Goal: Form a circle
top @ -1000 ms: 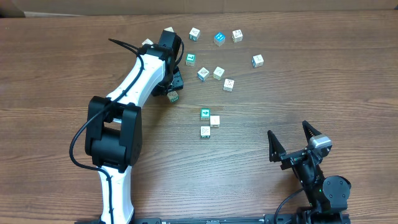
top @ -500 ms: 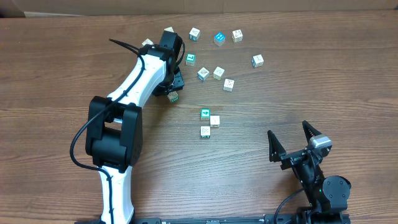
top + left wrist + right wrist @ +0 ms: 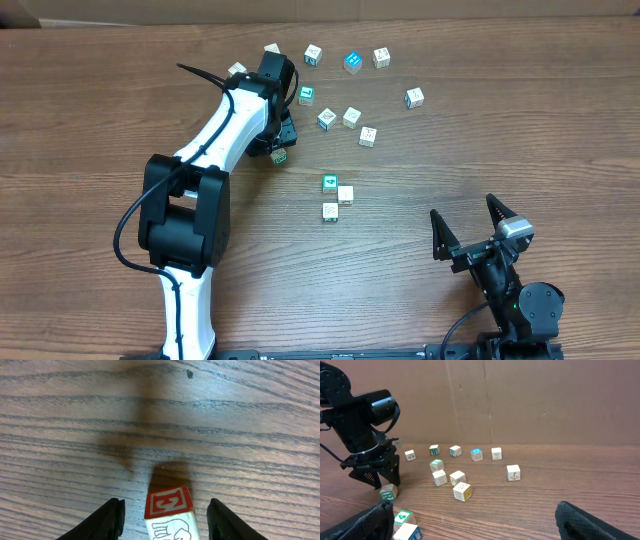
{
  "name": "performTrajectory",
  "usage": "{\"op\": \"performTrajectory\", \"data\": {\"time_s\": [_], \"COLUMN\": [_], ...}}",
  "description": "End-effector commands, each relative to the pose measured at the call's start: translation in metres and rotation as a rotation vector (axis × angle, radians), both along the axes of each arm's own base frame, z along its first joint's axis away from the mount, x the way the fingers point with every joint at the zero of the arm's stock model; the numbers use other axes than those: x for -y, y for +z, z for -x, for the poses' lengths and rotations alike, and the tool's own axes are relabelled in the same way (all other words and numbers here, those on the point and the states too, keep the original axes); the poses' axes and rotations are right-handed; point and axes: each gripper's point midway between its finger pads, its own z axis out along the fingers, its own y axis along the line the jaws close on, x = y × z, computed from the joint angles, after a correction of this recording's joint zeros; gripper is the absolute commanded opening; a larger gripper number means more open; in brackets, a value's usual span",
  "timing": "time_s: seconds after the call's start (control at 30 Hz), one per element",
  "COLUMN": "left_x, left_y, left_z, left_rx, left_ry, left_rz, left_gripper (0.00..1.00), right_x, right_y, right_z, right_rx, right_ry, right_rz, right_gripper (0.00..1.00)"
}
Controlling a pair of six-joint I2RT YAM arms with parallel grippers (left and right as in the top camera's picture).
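Table [image 3: 100, 120]: brown wood grain, bare except for the cubes.
Cubes [image 3: 351, 117]: small, pale wood and teal, printed faces. They lie scattered and loose over the far middle of the table, with no closed ring.
Far row: five cubes strung along the far edge, gaps between them.
Inner group: four cubes near one another just below that row, and one more off to the right, alone.
Trio [image 3: 345, 194]: three cubes close together nearer the table's middle, one of them teal, apart from the rest.
Left gripper [image 3: 280, 148]: reaches to the left end of the scatter and is low over the table. Jaws are apart.
Elephant cube [image 3: 169, 510]: sits on the table between the left fingers [image 3: 112, 519]. It has a red-framed letter on top and an elephant on its side. A strip of table shows on either side of it, so it seems untouched.
Right gripper [image 3: 464, 212]: at the near right, well apart from every cube. Jaws are spread wide with nothing between them.
Right wrist view: the cubes [image 3: 457, 478] lie ahead, with the left gripper [image 3: 379, 480] at their left over one cube.
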Motion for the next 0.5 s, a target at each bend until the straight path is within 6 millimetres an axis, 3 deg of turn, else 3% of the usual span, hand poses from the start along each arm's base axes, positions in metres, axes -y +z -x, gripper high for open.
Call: {"op": "performTrajectory", "data": {"time_s": [0.0, 0.47], "left_x": [0.0034, 0.0034], "left_y": [-0.0096, -0.0096], "left_z": [0.0042, 0.0042], "left_rx": [-0.022, -0.022], "left_ry": [0.006, 0.006], "left_rz": [0.003, 0.003], "left_gripper": [0.51, 0.48], "right_x": [0.0019, 0.0019], "right_y": [-0.0013, -0.0013], "right_z": [-0.0005, -0.0005], "right_rx": [0.007, 0.007], "right_ry": [-0.01, -0.01], "right_rz": [0.004, 0.005], "right_gripper": [1.0, 1.0]}}
